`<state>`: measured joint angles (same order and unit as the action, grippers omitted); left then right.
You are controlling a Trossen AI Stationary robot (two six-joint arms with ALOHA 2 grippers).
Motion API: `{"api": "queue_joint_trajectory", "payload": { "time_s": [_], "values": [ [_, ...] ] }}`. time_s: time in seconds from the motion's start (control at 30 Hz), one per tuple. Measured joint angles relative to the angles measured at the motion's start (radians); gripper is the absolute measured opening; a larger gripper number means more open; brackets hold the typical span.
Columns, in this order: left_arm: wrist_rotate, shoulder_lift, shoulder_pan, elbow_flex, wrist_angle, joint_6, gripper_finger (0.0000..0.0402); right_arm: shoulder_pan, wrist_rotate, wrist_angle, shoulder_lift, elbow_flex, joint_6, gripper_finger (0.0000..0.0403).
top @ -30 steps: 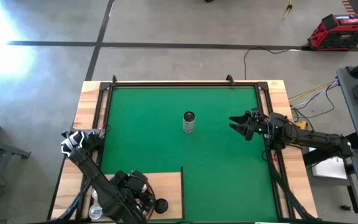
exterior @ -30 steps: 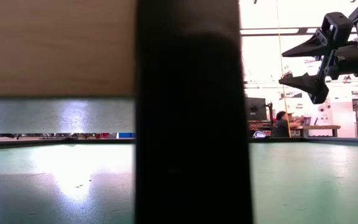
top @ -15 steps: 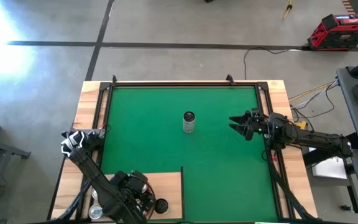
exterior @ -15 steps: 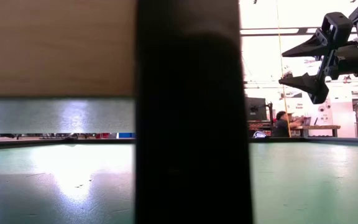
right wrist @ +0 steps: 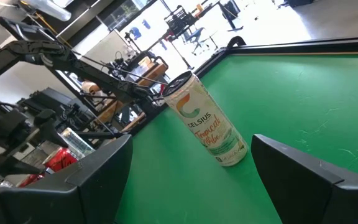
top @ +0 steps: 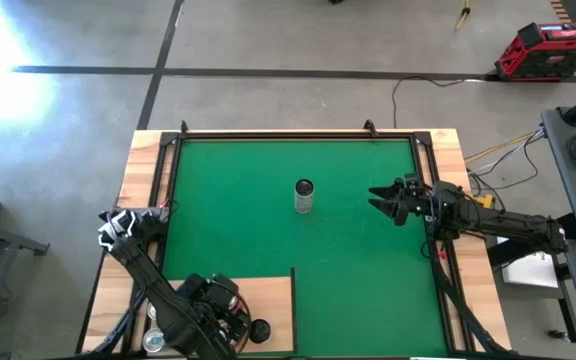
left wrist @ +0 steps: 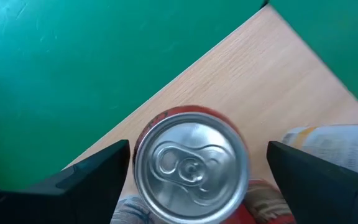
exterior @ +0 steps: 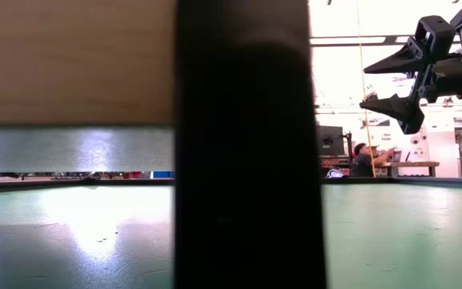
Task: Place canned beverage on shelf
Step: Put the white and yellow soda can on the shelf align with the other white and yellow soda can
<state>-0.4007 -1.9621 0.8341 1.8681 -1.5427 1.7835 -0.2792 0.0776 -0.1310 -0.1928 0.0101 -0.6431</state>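
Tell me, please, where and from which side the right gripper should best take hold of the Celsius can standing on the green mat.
Probably around its plain cylindrical side wall at mid-height. The Celsius can stands upright, alone on the green mat, and the right gripper is open, level with it, on its right. A sideways approach from there suits its slim round body.

A deep green felt mat [top: 348, 270] is framed by a pale wooden table rim [top: 146, 160]. Plain light grain is shown by the flat pale wood rectangular shelf panel [left wrist: 272, 81]. A red-sided can with a silver top [left wrist: 191, 165] is seen, and a tall white can with orange and green lettering [right wrist: 207, 121].
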Motion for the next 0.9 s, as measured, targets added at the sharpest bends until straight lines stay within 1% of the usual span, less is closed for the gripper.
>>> {"api": "queue_joint_trajectory", "payload": {
  "time_s": [0.1,0.17,0.27,0.4,0.6,0.73,0.9],
  "values": [
    [-0.013,0.000,-0.001,0.054,-0.029,-0.031,0.0361,0.000,0.000,0.000,0.000,0.000,0.000,0.0318],
    [-0.043,0.000,-0.008,0.087,-0.028,-0.071,0.0361,0.000,0.000,0.000,0.000,0.000,0.000,0.0318],
    [-0.116,0.000,-0.027,0.137,-0.026,-0.147,0.0361,0.000,0.000,0.000,0.000,0.000,0.000,0.0318],
    [-0.196,0.000,-0.087,0.185,-0.028,-0.278,0.0362,0.000,0.000,0.000,0.000,0.000,0.000,0.0318],
    [-0.242,0.000,-0.231,0.236,0.000,-0.537,0.0362,0.000,0.000,0.000,0.000,0.000,0.000,0.0318],
    [-0.234,0.000,-0.353,0.258,0.060,-0.706,0.0362,0.000,0.000,0.000,0.000,0.000,0.000,0.0318],
    [-0.208,0.000,-0.534,0.257,0.155,-0.867,0.0362,0.000,0.000,0.000,0.000,0.000,0.000,0.0318]
  ]
}}
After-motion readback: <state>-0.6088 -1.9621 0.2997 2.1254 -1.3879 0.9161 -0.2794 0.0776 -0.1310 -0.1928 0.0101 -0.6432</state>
